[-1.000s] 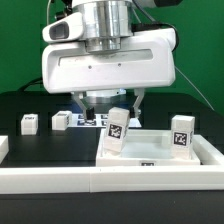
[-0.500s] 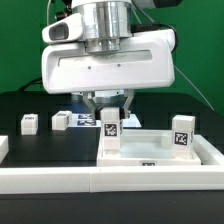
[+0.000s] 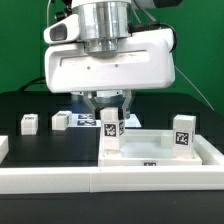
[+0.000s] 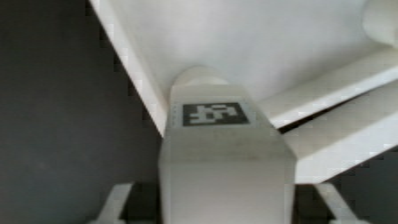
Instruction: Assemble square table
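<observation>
Gripper (image 3: 110, 108) fingers are clamped on the top of one leg (image 3: 110, 138), held upright at the tabletop (image 3: 150, 144) corner on the exterior view's left; can't tell if it's seated. A second leg (image 3: 181, 135) stands toward the right. Risks: leg misaligned w/ the socket, so it jams or cocks when pushed — the grip sits high, so it may pivot — or the tabletop skids.

Smooth white plastic leg (image 3: 110, 138), matt black worktop (image 3: 20, 105)

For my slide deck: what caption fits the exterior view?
End effector grips a tagged white leg upright at a corner of the white square tabletop.
</observation>
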